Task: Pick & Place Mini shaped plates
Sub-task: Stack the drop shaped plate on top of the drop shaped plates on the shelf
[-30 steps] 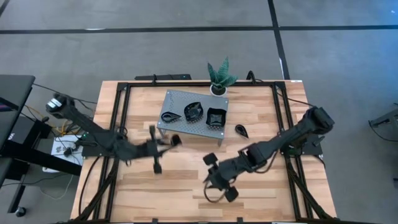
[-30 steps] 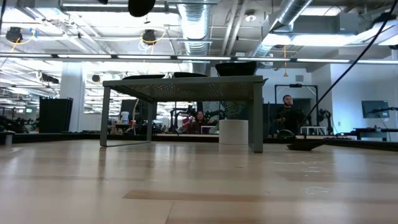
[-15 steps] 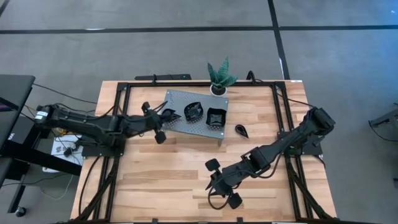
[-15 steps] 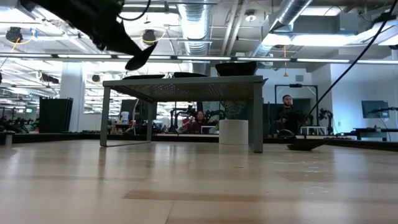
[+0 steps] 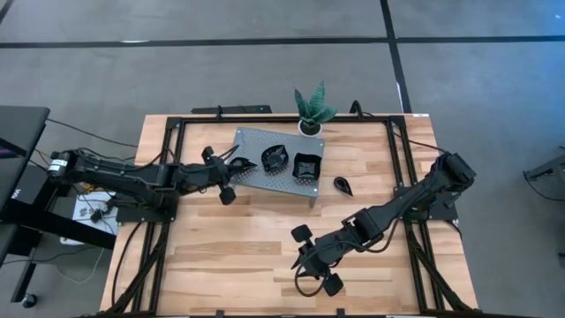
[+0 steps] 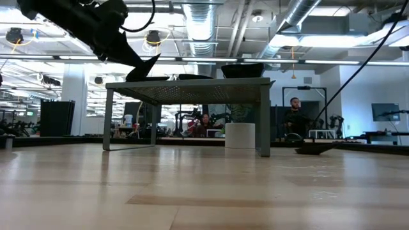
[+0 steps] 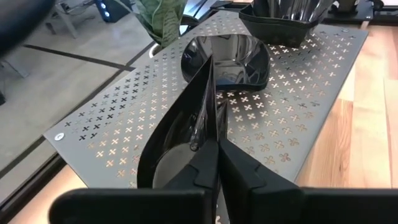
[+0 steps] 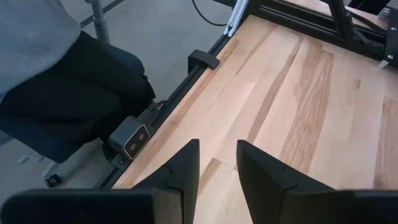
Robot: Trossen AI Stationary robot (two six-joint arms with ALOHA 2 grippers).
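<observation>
My left gripper [image 5: 231, 168] is shut on a glossy black teardrop plate [image 7: 180, 143] over the left end of the grey perforated stand [image 5: 256, 181]. In the low view the gripper [image 6: 128, 57] hangs just above the stand top [image 6: 192, 84]. A low dark plate [image 6: 156, 78] shows on the stand under it. A rounded black plate [image 5: 274, 157] and a square wavy plate [image 5: 305, 165] lie on the stand. Another teardrop plate [image 5: 342, 185] lies on the table right of it. My right gripper [image 5: 305, 262] is open and empty over the near middle of the table. My left gripper pinches the plate's side wall [image 7: 213, 140] near its wide end, one finger [image 7: 200, 177] in the bowl and one [image 7: 245, 177] outside. The fingers come from the table's left, slanting down. The plate is tilted, its pointed tip [image 7: 208, 61] away from the fingers over the stand.
A small green potted plant [image 5: 311, 110] stands at the table's far edge behind the stand. Black frame rails [image 5: 172, 177] run along the table's sides. Bare wood [image 5: 256, 256] lies between the stand and the near edge. People show in the room beyond [image 6: 295, 118].
My left gripper has gone from the table's left middle toward the far edge, reaching the stand's left end with the teardrop plate. It then came down a little toward the stand top. My right gripper has drifted slightly toward the near edge.
</observation>
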